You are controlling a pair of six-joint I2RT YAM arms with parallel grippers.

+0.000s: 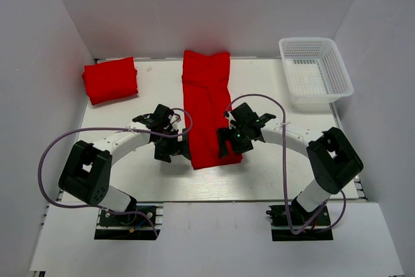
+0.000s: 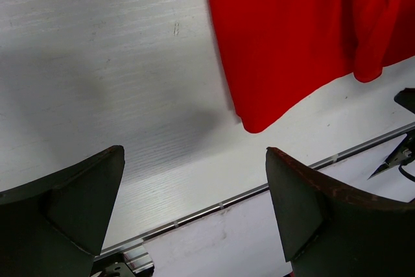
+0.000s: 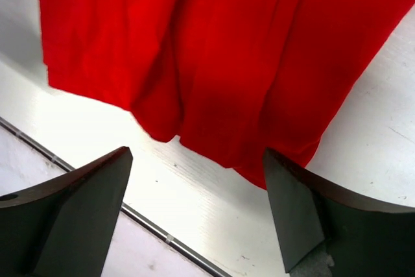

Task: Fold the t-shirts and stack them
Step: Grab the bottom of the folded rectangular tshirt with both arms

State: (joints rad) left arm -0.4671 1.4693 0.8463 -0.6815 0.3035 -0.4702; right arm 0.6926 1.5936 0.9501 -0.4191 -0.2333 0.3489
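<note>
A long red t-shirt [image 1: 207, 105], folded lengthwise into a narrow strip, lies down the middle of the white table [image 1: 295, 173]. A second red t-shirt [image 1: 110, 80] sits folded into a small bundle at the back left. My left gripper [image 1: 170, 152] hovers open just left of the strip's near end, and in its wrist view the gripper [image 2: 194, 183] holds nothing, with the shirt's near corner [image 2: 292, 37] ahead to the right. My right gripper [image 1: 228, 144] stands open at the strip's near right corner. Seen from the wrist, its jaws [image 3: 194, 183] are empty just short of the rumpled hem [image 3: 214, 50].
A white lattice basket [image 1: 316, 72] stands at the back right corner. White walls close in the table on the left, back and right. The table's near edge rail [image 2: 220, 205] runs just beyond both grippers, and purple cables [image 1: 65, 144] loop beside each arm.
</note>
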